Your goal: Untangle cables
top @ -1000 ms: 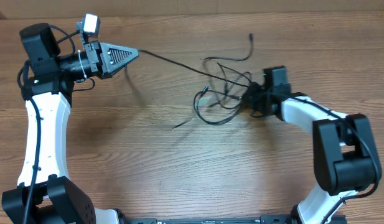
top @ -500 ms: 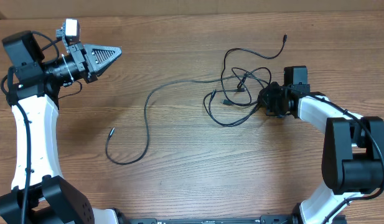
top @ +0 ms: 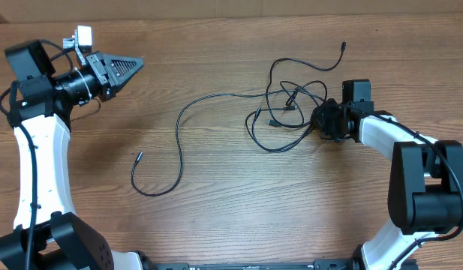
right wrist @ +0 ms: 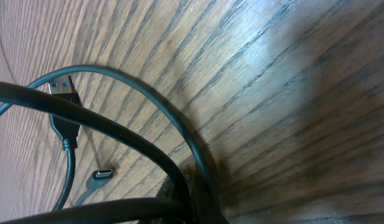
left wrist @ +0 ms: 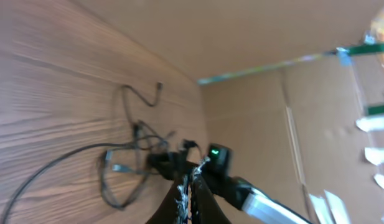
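Tightly between right fingers (top: 323,118), the cables (right wrist: 117,134).

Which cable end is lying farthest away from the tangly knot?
The plug end of the long cord that curls away on its own. The other ends lie in or close beside the tangle by the right claw.

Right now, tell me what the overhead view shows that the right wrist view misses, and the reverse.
Overhead only: the left gripper, shut and empty, and one long black strand lying out to the left, ending in a free plug end. Right wrist only: close detail of a flat plug with a blue insert and a small oval plug. Both: the thin black cables on the brown wooden table, bunched at the right gripper, which is shut on them.
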Controlling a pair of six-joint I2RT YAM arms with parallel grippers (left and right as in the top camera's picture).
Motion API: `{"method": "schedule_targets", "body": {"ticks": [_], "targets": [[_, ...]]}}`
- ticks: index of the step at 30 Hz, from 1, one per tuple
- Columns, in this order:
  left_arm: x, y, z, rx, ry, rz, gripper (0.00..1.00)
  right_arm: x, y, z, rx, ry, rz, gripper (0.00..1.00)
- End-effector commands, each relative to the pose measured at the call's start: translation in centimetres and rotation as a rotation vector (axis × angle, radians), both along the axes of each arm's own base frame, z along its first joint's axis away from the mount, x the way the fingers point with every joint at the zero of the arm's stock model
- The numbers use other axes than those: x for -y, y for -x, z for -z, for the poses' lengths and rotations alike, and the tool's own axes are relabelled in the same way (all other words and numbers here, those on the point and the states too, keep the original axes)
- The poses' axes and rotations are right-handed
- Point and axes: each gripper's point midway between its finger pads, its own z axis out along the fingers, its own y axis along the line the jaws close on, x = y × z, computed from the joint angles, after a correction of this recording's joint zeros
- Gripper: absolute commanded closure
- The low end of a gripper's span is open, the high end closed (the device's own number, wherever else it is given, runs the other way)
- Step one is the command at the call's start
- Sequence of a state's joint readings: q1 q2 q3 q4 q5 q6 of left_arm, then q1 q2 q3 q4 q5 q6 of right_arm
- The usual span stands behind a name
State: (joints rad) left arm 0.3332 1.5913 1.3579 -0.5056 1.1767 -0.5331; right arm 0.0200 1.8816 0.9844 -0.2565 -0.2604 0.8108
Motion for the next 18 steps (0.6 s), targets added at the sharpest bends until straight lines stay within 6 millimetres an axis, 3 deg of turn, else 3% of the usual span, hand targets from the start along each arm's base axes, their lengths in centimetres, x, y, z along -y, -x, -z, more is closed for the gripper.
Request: {"method": "schedule_targets", "body": {"ticks": [1,2,3,8,11,18], "targets": [[-0.4,-0.6,1.7,0.027,-0.193,-0.051,0.80,-0.2,1.0,1.0,-0.041,0.005,-0.007,0.96],[-0.2,-0.5,2.7,0.012,-0.251,-0.051,0.64,-0.4,1.0,1.0,-0.041,0.005,-0.011,0.96],[0.0,-0.4,3.6,0.006,-0.309,-0.044,0.56,-0.6,1.0,1.0,-0.040,0.005,-0.016,0.96],[3.1,-0.2,6.6,0.099,-0.638,0.086,0.29,-2.1,0.7,0.4,0.008,-0.016,-0.116,0.96],[5.3,-0.3,7.6,0.174,-0.812,0.164,0.21,-3.8,0.4,-0.3,0.067,-0.051,-0.223,0.96],[9.7,-0.9,10.1,0.318,-1.132,0.324,0.17,-7.8,0.9,-1.4,0.130,-0.121,-0.390,0.96]]}}
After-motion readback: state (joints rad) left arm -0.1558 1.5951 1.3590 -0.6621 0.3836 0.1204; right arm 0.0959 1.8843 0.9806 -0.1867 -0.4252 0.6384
